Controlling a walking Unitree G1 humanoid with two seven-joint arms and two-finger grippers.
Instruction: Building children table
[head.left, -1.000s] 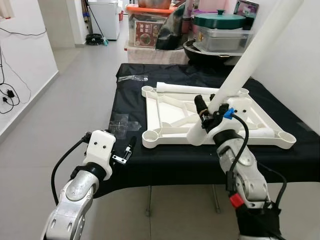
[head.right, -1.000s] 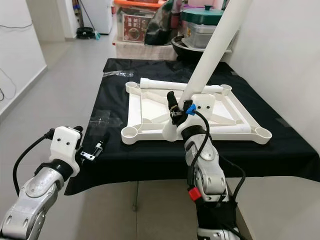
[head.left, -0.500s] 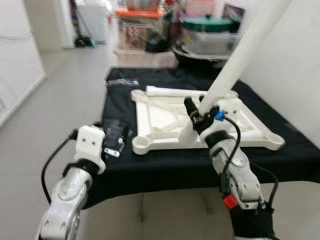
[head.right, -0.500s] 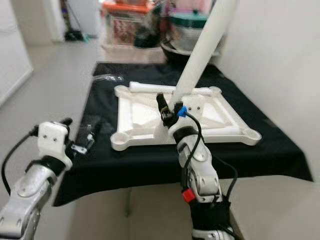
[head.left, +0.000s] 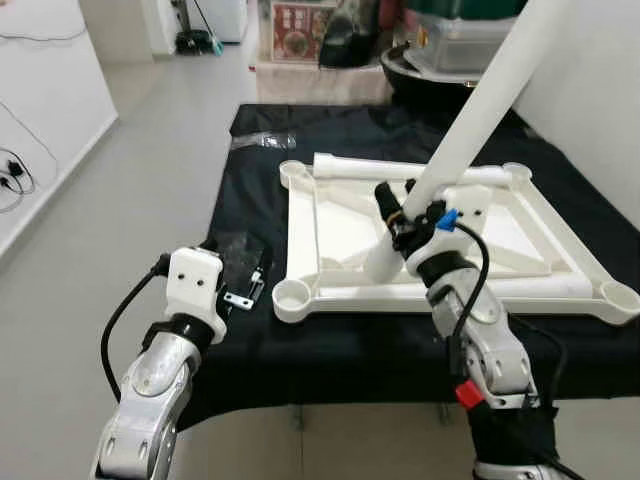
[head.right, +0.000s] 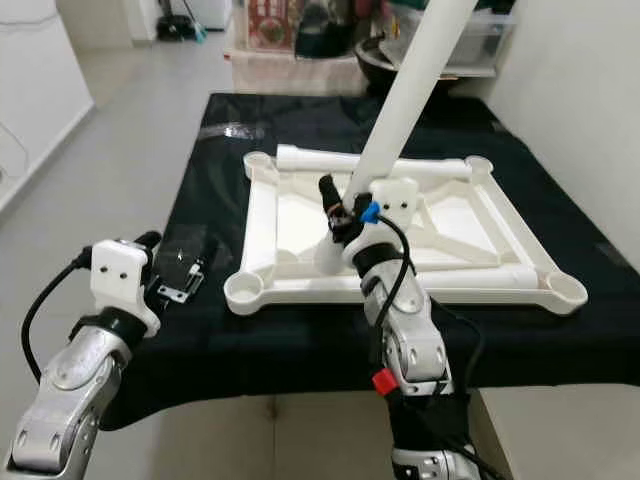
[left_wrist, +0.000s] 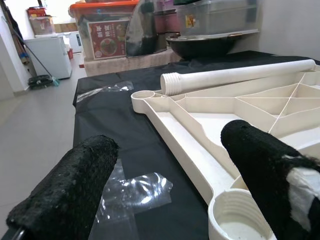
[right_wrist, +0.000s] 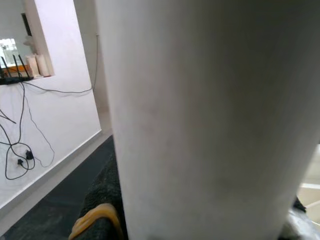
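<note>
Here, right pincer (head.left: 402, 212) gripping table leg (head.left: 478, 115), top cut off

Bright, even indoor light, both eye views sharp now, soft shadows under the black-clothed table (head.left: 330, 340); glare whitens the far doorway in the left wrist view, and the white leg (right_wrist: 210, 120) looms close and featureless in the right wrist view

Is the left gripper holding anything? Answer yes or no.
No: the left gripper is open, its black fingers spread apart over the black cloth with nothing between them.
</note>
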